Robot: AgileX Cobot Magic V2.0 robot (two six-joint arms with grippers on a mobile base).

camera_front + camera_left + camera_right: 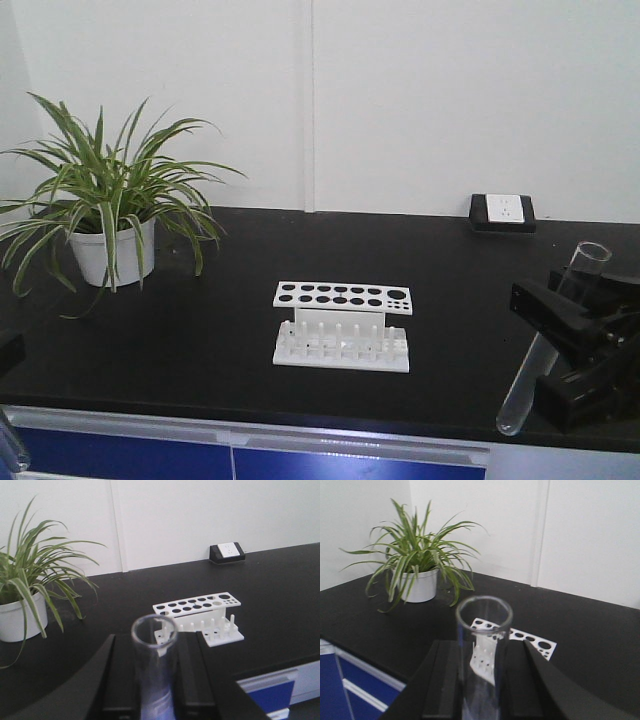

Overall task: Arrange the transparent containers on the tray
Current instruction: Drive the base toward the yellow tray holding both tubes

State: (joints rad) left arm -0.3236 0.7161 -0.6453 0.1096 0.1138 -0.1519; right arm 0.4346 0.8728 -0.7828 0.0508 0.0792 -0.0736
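Note:
Each gripper is shut on one transparent container, a clear glass test tube. In the left wrist view a tube (154,655) stands between the black fingers of my left gripper (156,647), open rim toward the camera. The right wrist view shows another tube (484,630) clamped the same way in my right gripper (483,652). From the front view, the right gripper (578,335) hangs at the counter's right end above the front edge, its tube (525,390) tilted with the rim up and the rounded bottom low. The tray is out of view.
A white holed tube rack (342,325) stands mid-counter on the black worktop (200,350). A potted spider plant (108,215) sits at the back left, and a wall outlet box (503,211) at the back right. Blue cabinet fronts (120,455) run below the front edge.

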